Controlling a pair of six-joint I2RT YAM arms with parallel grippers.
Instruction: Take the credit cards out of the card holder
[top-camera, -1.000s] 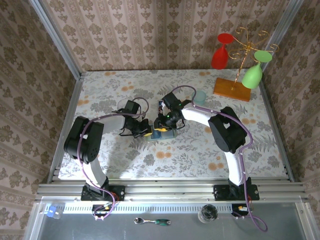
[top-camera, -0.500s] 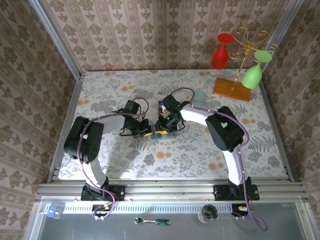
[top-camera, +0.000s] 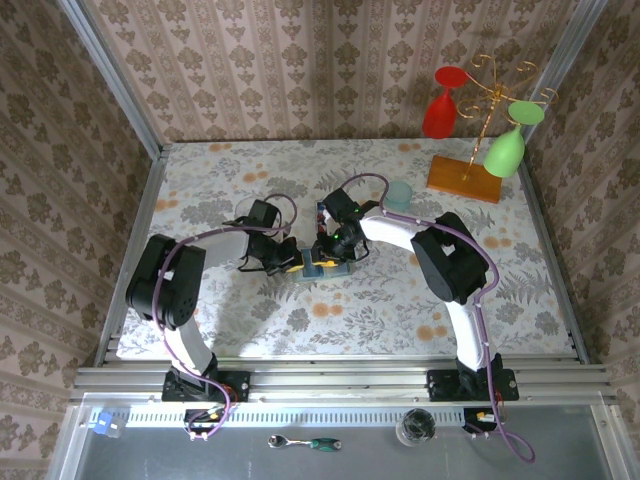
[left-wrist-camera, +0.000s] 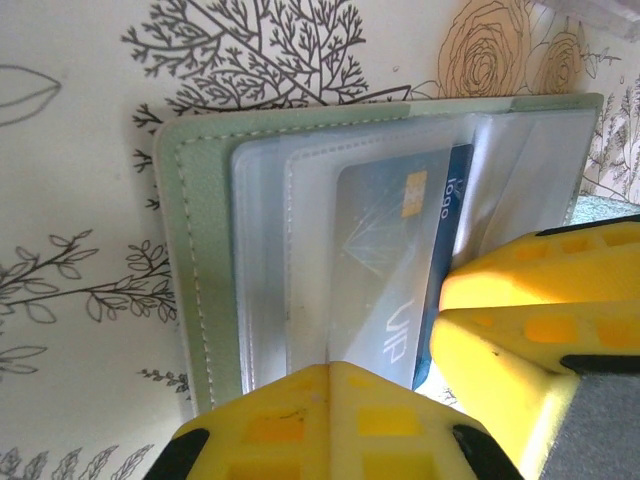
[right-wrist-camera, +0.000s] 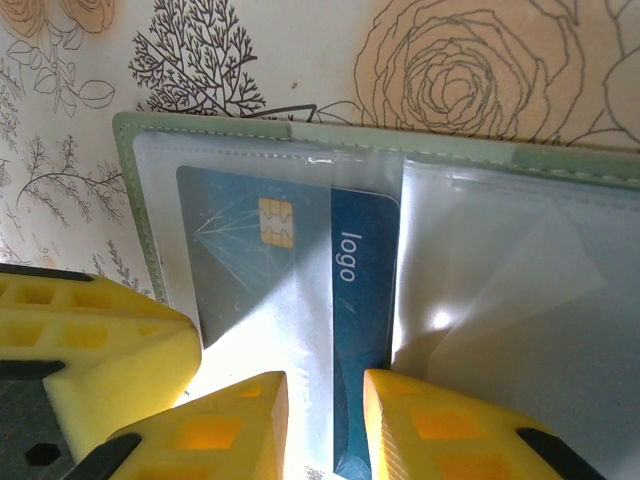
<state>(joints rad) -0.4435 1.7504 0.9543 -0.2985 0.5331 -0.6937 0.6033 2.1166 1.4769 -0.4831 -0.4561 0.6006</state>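
The stiff, slick blue card (right-wrist-camera: 362, 280) at frame centre seemed best pinched at its bared edge; the right gripper (right-wrist-camera: 325, 388) hung parted astride it, the left gripper (left-wrist-camera: 330, 385) clenched.

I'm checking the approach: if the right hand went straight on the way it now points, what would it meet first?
The right hand would probably meet the blue card first; its bare strip lies between the fingertips, in the card holder. Depth is unclear.
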